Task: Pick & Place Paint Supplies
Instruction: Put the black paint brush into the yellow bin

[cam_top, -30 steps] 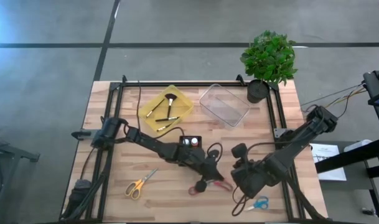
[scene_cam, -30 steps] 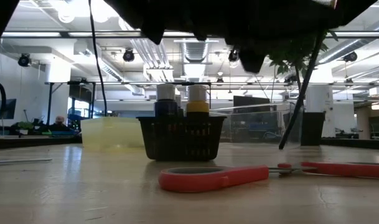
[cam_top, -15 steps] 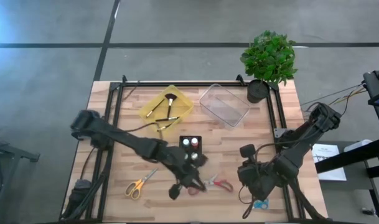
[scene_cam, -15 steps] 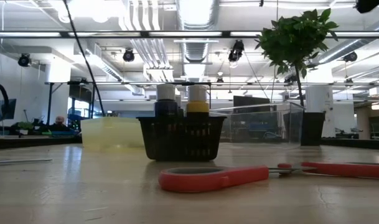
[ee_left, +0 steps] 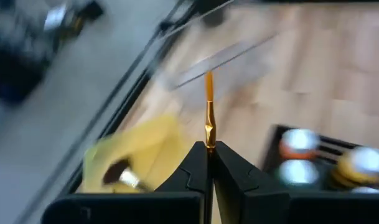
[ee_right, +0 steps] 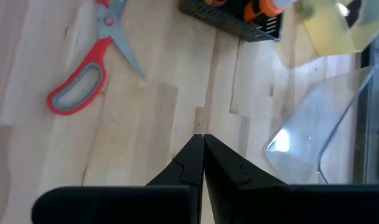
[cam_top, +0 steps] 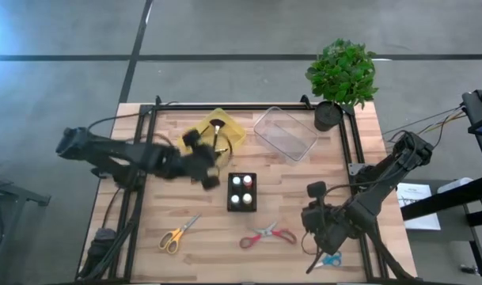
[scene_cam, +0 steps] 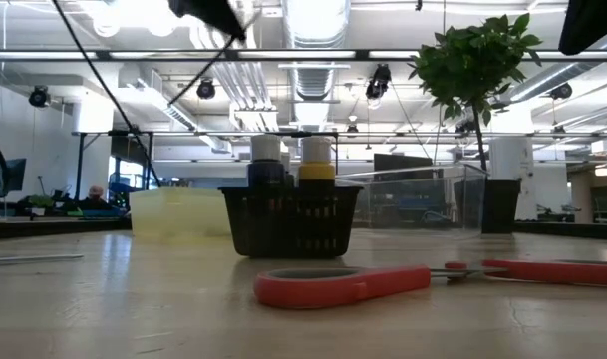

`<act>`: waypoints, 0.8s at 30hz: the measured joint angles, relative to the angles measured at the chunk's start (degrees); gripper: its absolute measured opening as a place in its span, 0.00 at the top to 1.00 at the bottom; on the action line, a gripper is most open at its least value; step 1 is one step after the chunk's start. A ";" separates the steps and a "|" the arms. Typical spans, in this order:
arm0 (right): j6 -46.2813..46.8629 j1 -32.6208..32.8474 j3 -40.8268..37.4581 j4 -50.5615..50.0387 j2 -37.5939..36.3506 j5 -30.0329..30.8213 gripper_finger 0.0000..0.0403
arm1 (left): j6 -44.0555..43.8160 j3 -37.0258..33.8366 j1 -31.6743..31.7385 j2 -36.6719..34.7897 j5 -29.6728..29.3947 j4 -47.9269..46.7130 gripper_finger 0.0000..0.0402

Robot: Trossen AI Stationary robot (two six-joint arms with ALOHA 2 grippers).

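Wooden slatted table top [cam_top: 185, 253] sits on grey floor; the low view looks past it into a lit workshop hall. Potted green plant [cam_top: 342, 75] stands at the far right corner. Clear plastic bin [cam_top: 285, 134] lies far, right of centre; yellow plastic tray [cam_top: 234, 136] lies just left of it, holding a wide-bristled dark-handled brush [cam_top: 216, 131].

Left arm reaches in from the left edge; left gripper [cam_top: 212, 172] hangs over the tray's near side. In the left wrist view its fingers [ee_left: 192, 169] are pressed together on a thin brush with a gold ferrule [ee_left: 209, 112], which sticks straight out from the tips.

Right arm is folded at the near right; right gripper [ee_right: 198, 142] is closed with nothing between its fingers.

Small black basket [cam_top: 241, 192] sits mid-table with four paint bottles [cam_top: 241, 190]. Red-handled scissors [cam_top: 267, 236] lie near of it, yellow-handled scissors [cam_top: 176, 233] near left, blue-handled scissors [cam_top: 329, 259] near right, partly under the right arm.
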 joint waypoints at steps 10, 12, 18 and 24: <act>1.47 0.01 -0.02 0.31 0.00 0.40 0.98 | 4.21 -15.26 28.08 -3.28 23.13 18.18 0.97; 1.47 0.02 -0.02 0.30 0.00 0.40 0.98 | 4.98 -17.63 32.00 -3.23 27.77 20.90 0.97; 1.45 0.00 -0.02 0.30 0.00 0.27 0.98 | 7.93 -19.52 36.41 -3.16 29.32 22.22 0.97; 1.45 0.00 -0.02 0.28 0.00 0.28 0.98 | 8.30 -19.56 36.23 -3.16 30.08 22.52 0.97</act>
